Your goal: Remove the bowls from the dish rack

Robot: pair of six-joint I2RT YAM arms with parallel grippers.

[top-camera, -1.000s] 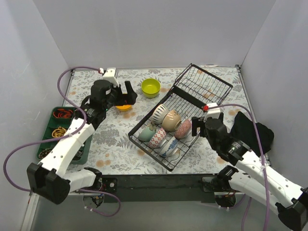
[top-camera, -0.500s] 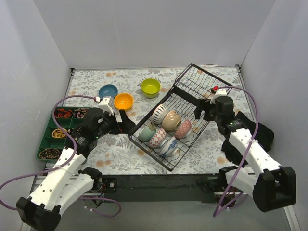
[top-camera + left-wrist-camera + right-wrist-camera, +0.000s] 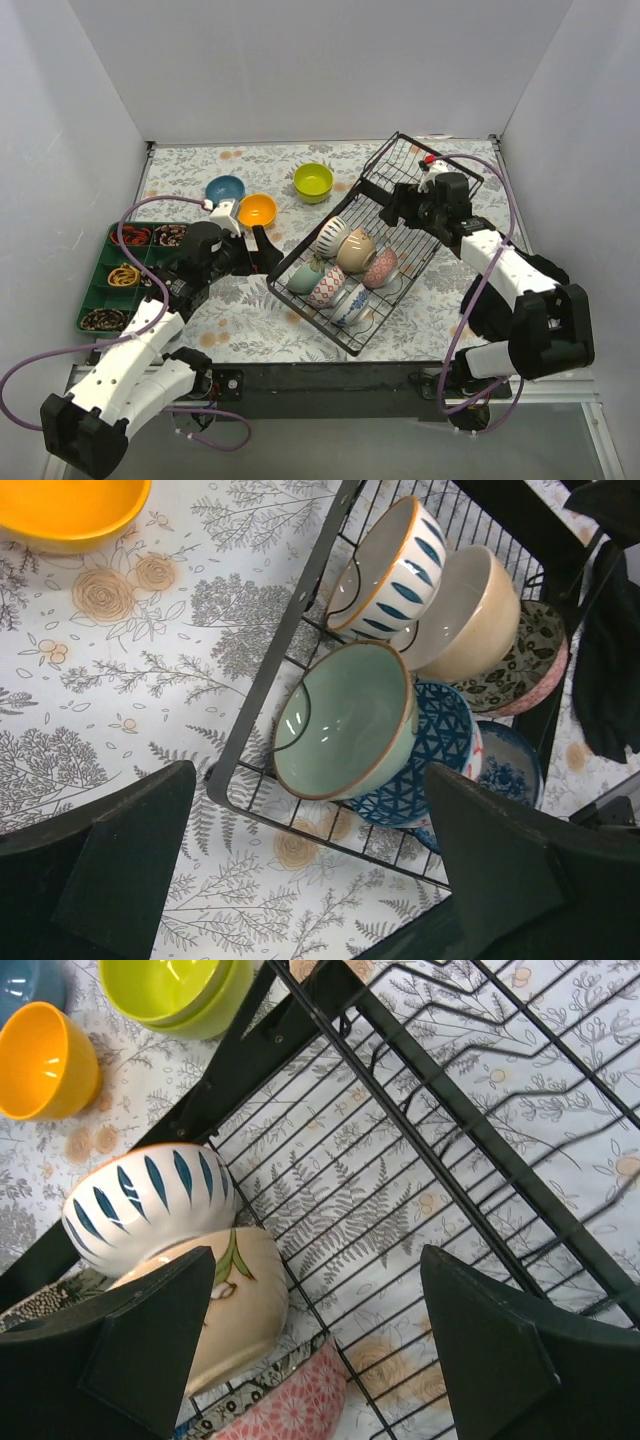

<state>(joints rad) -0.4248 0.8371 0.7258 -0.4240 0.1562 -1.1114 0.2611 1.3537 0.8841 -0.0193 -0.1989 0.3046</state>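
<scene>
Table (image 3: 240, 310) with flowered cloth in front of me. Far side, left to middle: blue bowl (image 3: 225, 189), orange bowl (image 3: 257, 210) touching or just beside it, lime bowl (image 3: 313, 182) a little apart. Dish rack (image 3: 408, 255) set askew, centre-right. Green tray (image 3: 100, 290) at my left edge. Dark cloth (image 3: 605, 670) beside the rack, my right.

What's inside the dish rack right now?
Six bowls lean together in the dish rack: striped, beige, pink, pale-green, blue-lattice and blue-floral. They overlap, so anything tucked behind them is hidden.
</scene>
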